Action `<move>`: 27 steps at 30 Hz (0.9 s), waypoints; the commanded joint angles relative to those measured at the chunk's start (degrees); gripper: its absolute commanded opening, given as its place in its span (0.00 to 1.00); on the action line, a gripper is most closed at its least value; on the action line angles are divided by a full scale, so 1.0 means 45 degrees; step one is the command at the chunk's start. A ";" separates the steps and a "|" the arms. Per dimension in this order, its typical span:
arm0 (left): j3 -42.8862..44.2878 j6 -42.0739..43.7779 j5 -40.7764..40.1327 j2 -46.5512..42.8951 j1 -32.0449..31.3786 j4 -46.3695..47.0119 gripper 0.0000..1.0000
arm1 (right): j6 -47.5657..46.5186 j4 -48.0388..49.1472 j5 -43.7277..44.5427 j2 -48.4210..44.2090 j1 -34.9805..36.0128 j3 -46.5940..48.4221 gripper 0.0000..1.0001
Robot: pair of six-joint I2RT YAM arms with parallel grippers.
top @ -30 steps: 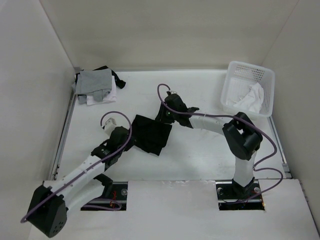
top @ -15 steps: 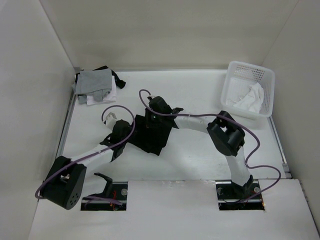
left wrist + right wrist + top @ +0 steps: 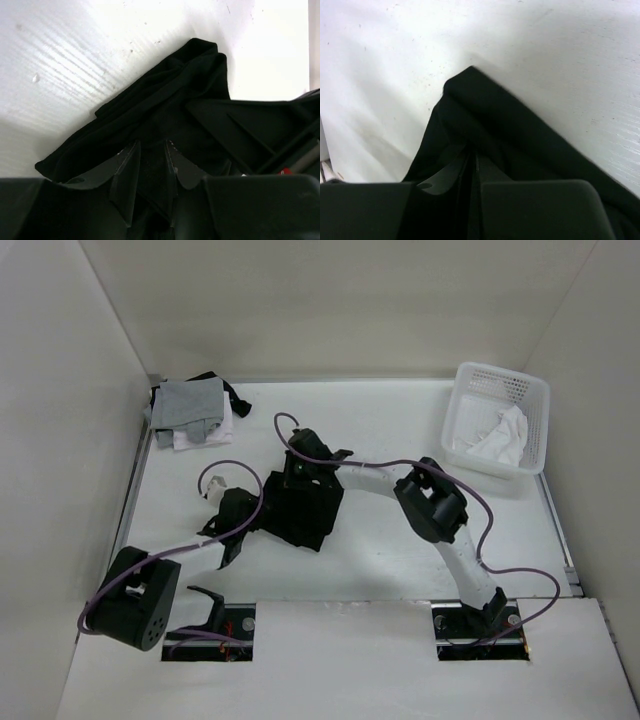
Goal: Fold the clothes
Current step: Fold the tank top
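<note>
The black cloth of the clothes lies partly folded mid-table. My left gripper sits at its left edge. In the left wrist view the left gripper has black cloth filling the narrow gap between its fingers, and it is partly open over the fabric. My right gripper reaches over the cloth's far edge. In the right wrist view the right gripper is pinched almost closed on a fold of the black cloth.
A pile of grey, white and black clothes lies at the back left corner. The white lattice basket stands at the back right with a white garment inside. Purple cables loop above both wrists.
My right gripper has swung left from the cloth's right corner to its far edge and closed on the fabric. The left gripper has stayed at the cloth's left edge.
</note>
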 commanded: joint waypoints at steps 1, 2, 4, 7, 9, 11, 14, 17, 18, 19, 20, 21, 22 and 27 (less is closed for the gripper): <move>-0.0580 -0.0156 0.0185 -0.0415 0.0164 -0.0554 0.25 | 0.0908 0.0322 0.0654 0.0243 -0.0059 0.0730 0.13; -0.0638 -0.0137 0.0205 -0.0570 0.0242 -0.0651 0.26 | 0.1123 0.0633 0.0538 0.0321 -0.0078 0.0770 0.15; -0.0717 -0.0137 0.0205 -0.0961 0.0301 -0.0749 0.26 | 0.1495 0.1337 -0.0202 0.0458 -0.0215 0.0828 0.18; -0.0736 -0.0078 0.0185 -0.2188 0.0224 -0.1177 0.29 | 0.1730 0.2080 -0.1414 0.0032 -0.0449 0.0577 0.23; -0.0678 0.0019 -0.0009 -0.3281 0.0010 -0.1703 0.32 | 0.1652 0.2509 -0.1669 -0.0865 -0.0547 -0.0241 0.27; -0.0600 0.0136 -0.0340 -0.4278 -0.0244 -0.2212 0.34 | 0.1555 0.3017 -0.1845 -0.1997 -0.0586 -0.1469 0.33; -0.0561 0.0351 -0.1082 -0.5218 -0.0829 -0.2760 0.35 | 0.1515 0.4109 -0.1807 -0.3736 -0.0548 -0.3967 0.40; -0.0638 0.0449 -0.1416 -0.5086 -0.1318 -0.2665 0.36 | 0.1613 0.4951 -0.1730 -0.4909 -0.0547 -0.6312 0.34; -0.0639 0.0449 -0.1416 -0.4832 -0.1397 -0.2567 0.36 | 0.1613 0.5146 -0.1729 -0.5145 -0.0547 -0.6977 0.29; -0.0658 0.0430 -0.1416 -0.4501 -0.1437 -0.2353 0.36 | 0.1652 0.5264 -0.1710 -0.5302 -0.0470 -0.7525 0.24; -0.0755 0.0430 -0.1416 -0.4150 -0.1476 -0.2022 0.36 | 0.1691 0.5381 -0.1709 -0.5419 -0.0334 -0.8014 0.20; -0.0853 0.0410 -0.1320 -0.3798 -0.1476 -0.1690 0.36 | 0.1633 0.5499 -0.1690 -0.5479 -0.0178 -0.8406 0.19; -0.0989 0.0410 -0.1261 -0.3543 -0.1476 -0.1358 0.36 | 0.1613 0.5577 -0.1651 -0.5499 -0.0080 -0.8642 0.19; -0.1439 0.0041 -0.1396 -0.3928 -0.1165 -0.1762 0.30 | 0.1827 0.6260 -0.1280 -0.5109 0.0019 -0.9658 0.24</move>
